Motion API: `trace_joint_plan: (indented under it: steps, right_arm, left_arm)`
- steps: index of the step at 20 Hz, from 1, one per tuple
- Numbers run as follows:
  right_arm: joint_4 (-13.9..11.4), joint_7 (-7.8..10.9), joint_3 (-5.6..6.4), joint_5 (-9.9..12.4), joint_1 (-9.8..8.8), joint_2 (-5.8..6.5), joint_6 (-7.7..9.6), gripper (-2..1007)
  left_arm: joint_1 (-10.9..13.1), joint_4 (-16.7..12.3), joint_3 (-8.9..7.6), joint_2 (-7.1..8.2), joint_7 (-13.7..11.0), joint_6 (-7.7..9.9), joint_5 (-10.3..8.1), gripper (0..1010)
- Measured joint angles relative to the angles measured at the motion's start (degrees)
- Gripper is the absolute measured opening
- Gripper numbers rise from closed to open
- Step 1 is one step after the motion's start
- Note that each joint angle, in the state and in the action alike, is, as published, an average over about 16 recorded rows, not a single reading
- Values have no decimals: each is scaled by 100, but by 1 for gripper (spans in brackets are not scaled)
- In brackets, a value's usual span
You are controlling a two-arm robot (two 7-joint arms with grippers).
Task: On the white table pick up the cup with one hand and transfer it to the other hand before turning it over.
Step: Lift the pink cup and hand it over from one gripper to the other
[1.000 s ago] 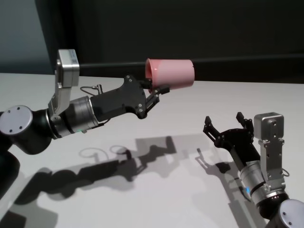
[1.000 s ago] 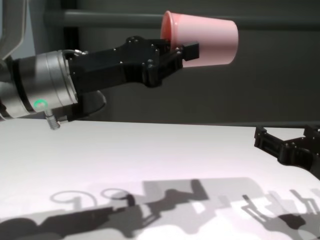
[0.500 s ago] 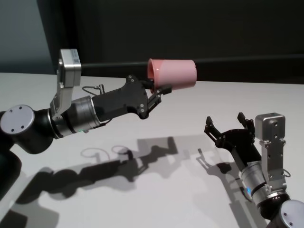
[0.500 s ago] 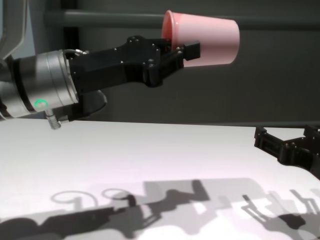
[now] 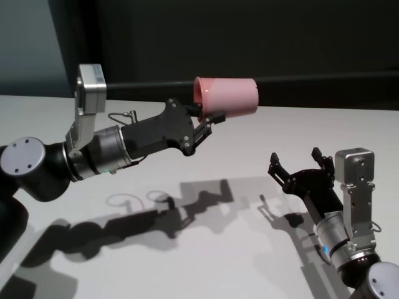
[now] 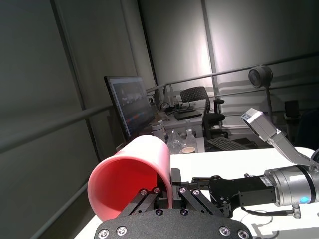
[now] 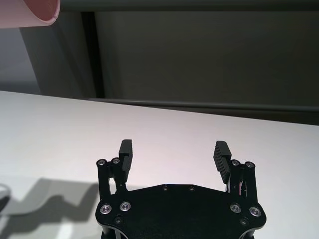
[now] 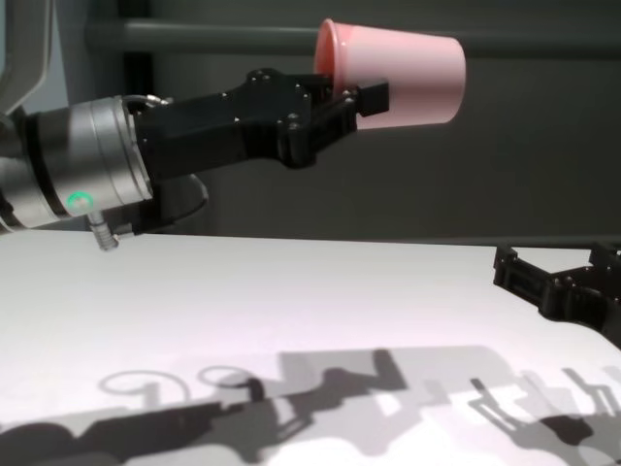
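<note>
Head view shows the pink cup (image 5: 225, 96) near the top centre of the frame, held well above the white desk (image 5: 249, 149) and lying on its side: its long axis runs level across the picture, the wide rim facing frame-left toward the arm, the narrow flat base pointing frame-right. The left end effector (image 5: 209, 118), green-lit at the wrist, reaches in from the left and is clamped on the cup's rim wall. At lower right, the right end effector (image 5: 298, 163) sits low over the desk with its jaws spread wide, holding nothing, well apart from the cup.
</note>
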Motion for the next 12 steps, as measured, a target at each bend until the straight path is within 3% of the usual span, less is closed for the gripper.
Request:
trace_joint_plan:
  steps: [12]
  right_arm:
    - [-1,39,35,19,-11,-17,-2,1002]
  left_arm:
    - [-4,5,-5,-4,-8,4,-6,52]
